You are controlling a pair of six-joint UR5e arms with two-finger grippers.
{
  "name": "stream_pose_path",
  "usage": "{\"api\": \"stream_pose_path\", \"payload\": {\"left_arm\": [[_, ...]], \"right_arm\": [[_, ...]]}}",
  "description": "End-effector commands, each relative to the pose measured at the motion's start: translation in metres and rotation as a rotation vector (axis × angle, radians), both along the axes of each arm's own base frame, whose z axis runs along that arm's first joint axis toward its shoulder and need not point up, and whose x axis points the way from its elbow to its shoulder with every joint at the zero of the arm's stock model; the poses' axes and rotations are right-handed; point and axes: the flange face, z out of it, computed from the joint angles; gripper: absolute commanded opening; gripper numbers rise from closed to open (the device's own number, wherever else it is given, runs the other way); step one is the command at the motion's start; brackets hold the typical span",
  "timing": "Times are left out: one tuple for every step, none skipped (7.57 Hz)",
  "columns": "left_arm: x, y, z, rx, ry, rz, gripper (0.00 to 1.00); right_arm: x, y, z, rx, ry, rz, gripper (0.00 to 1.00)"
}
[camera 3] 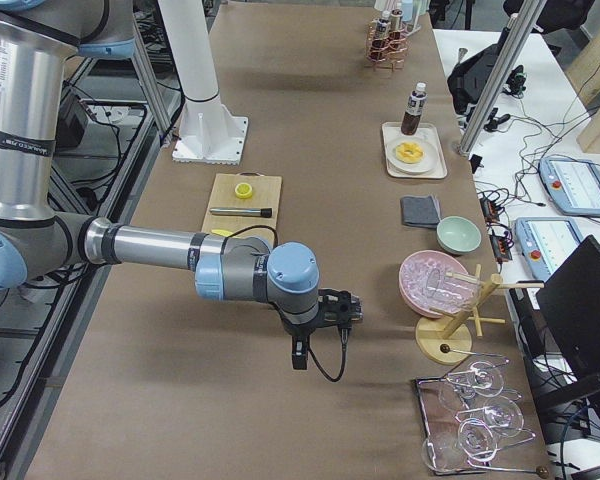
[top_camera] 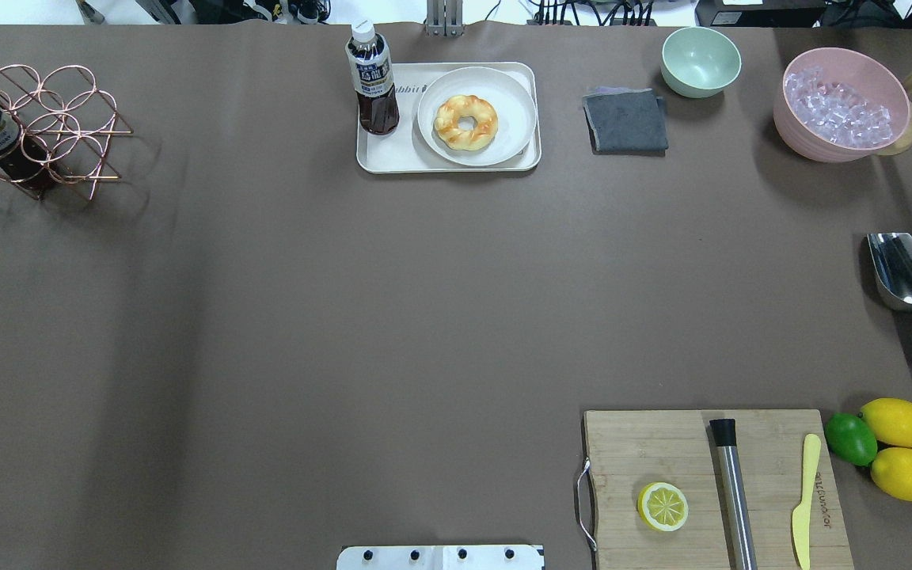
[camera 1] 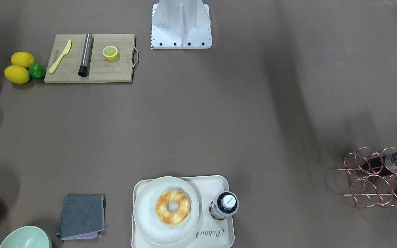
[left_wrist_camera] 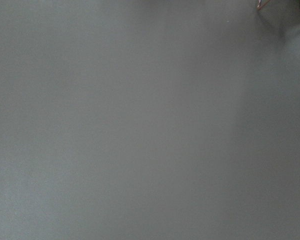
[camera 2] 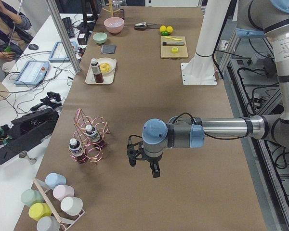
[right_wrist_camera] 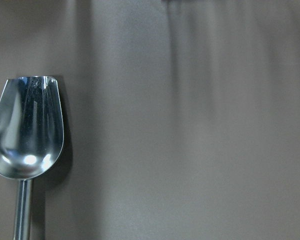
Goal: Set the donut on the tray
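Note:
The donut (camera 1: 173, 207) is a golden twisted ring lying on a round off-white plate (camera 1: 150, 220), which sits on the cream tray (camera 1: 215, 186) at the table's far side; both show from overhead, donut (top_camera: 465, 121) and tray (top_camera: 393, 154). A dark drink bottle (camera 1: 224, 205) stands on the tray beside the plate. My left gripper (camera 2: 142, 166) hangs over bare table near the wire rack, seen only from the side. My right gripper (camera 3: 320, 350) hangs over the table's other end. The left is open; I cannot tell whether the right is open or shut.
A wooden cutting board (top_camera: 662, 451) holds a cut lemon half (top_camera: 663, 506), a metal rod (top_camera: 733, 491) and a yellow knife (top_camera: 804, 499). Lemons and a lime (top_camera: 887, 447), a metal scoop (right_wrist_camera: 27, 130), a grey cloth (top_camera: 626, 119), a green bowl (top_camera: 700, 59), an ice bowl (top_camera: 840, 103) and a copper wire rack (top_camera: 28, 127) lie around.

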Motion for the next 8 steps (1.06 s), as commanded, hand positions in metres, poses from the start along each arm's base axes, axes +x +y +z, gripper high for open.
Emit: {"api": "stream_pose_path", "payload": {"left_arm": [[0.0, 0.001, 0.004, -0.007, 0.0, 0.002, 0.99], [0.001, 0.002, 0.005, -0.009, 0.0, 0.003, 0.99], [0.002, 0.002, 0.006, -0.012, 0.001, 0.007, 0.99], [0.004, 0.002, 0.006, -0.012, 0.001, 0.013, 0.99], [0.004, 0.002, 0.006, -0.012, 0.001, 0.013, 0.99], [0.005, 0.002, 0.006, -0.012, 0.001, 0.014, 0.99], [0.005, 0.002, 0.007, -0.013, 0.001, 0.014, 0.99], [0.005, 0.002, 0.006, -0.012, 0.001, 0.014, 0.99]], "right_arm": [[-0.005, 0.008, 0.012, -0.043, -0.08, 0.002, 1.0], [-0.012, 0.006, 0.014, -0.089, -0.192, 0.005, 1.0], [-0.017, 0.004, 0.008, -0.154, -0.285, 0.032, 1.0], [-0.016, 0.006, 0.008, -0.209, -0.262, 0.079, 1.0], [-0.011, 0.007, 0.013, -0.233, -0.188, 0.102, 1.0], [0.0, 0.004, 0.012, -0.201, -0.004, 0.102, 1.0], [0.005, 0.005, 0.007, -0.183, 0.056, 0.098, 1.0], [0.003, 0.004, 0.005, -0.181, 0.03, 0.094, 1.0]]}}
